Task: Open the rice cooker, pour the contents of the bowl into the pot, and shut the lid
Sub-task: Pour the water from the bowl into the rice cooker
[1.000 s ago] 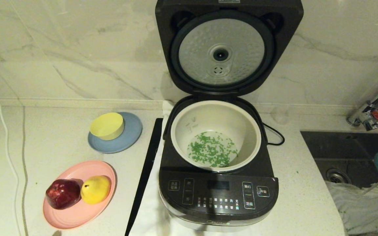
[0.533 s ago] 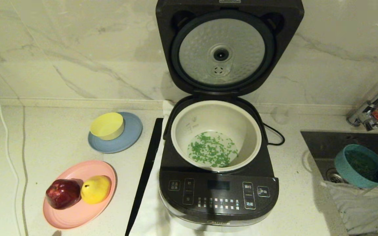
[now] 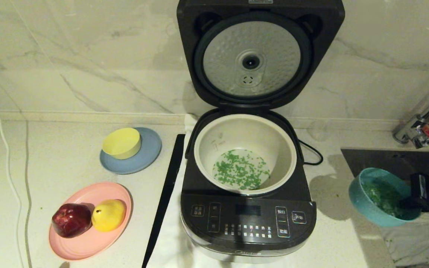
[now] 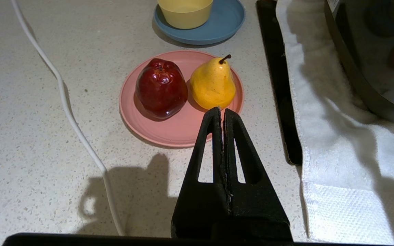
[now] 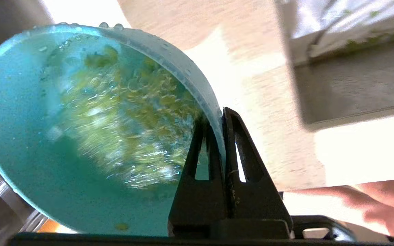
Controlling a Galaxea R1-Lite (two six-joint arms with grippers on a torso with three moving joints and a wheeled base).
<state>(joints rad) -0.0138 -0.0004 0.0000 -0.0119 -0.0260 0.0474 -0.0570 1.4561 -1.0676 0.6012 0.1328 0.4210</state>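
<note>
My right gripper [image 5: 217, 118] is black and holds the teal-blue bowl [image 3: 374, 208] with bright green bits [image 3: 384, 197] inside. The rice cooker [image 3: 248, 219] is dark grey with white labels; its pot [image 3: 245, 130] is cream-white, and the lid [image 3: 251, 56] has a silver dimpled plate. The wall [image 3: 88, 56] is white marble with grey veins.

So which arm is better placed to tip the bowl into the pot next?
Right. The right gripper is shut on the bowl rim, beside the open rice cooker. The left gripper is shut, empty, near the pink plate.
</note>
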